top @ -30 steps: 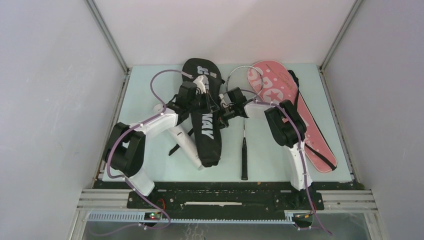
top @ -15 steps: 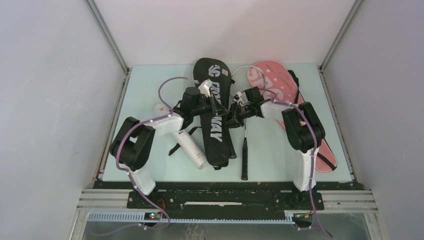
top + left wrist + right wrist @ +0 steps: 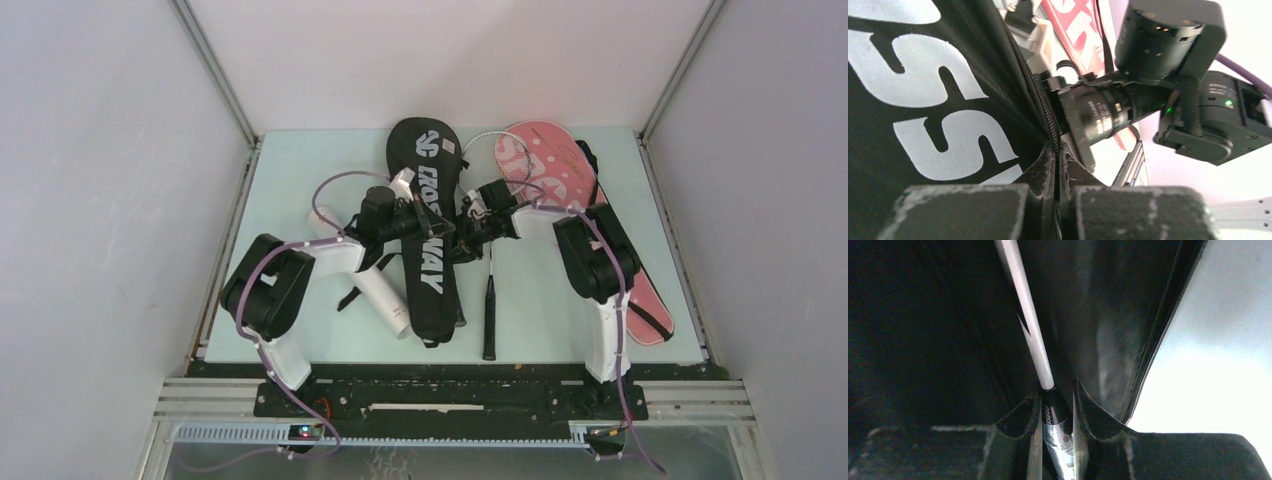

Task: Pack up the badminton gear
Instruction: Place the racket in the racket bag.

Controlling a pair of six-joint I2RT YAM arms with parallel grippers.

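Pale green table (image 3: 290, 180) in a white-walled booth, both arms reaching toward the middle. Far left: the long white tube (image 3: 383, 290) lies loose and angled on the table, partly under the left arm. Left tool (image 3: 1056, 165): jaws together, pinching the zipper edge of the black CROSSWAY cover (image 3: 432, 250). That cover lies lengthwise down the table centre, just beside the tube.

Right tool (image 3: 1054, 410): clamped on the shaft of a second racket (image 3: 489, 320) close to the handle, with black cover fabric right behind it. The white-framed racket's handle points to the near edge, just right of the black cover. Its head overlaps the pink SPORT cover (image 3: 560, 170), which lies flat at far right.

Progress, as a judgement: early. It looks like the black cover is being held open so the held racket can go in, and that racket is mostly inside. Left to do: seat the racket, close the cover, deal with the pink cover and the tube. No shuttlecocks or pink racket in view; cannot tell if they are stowed.
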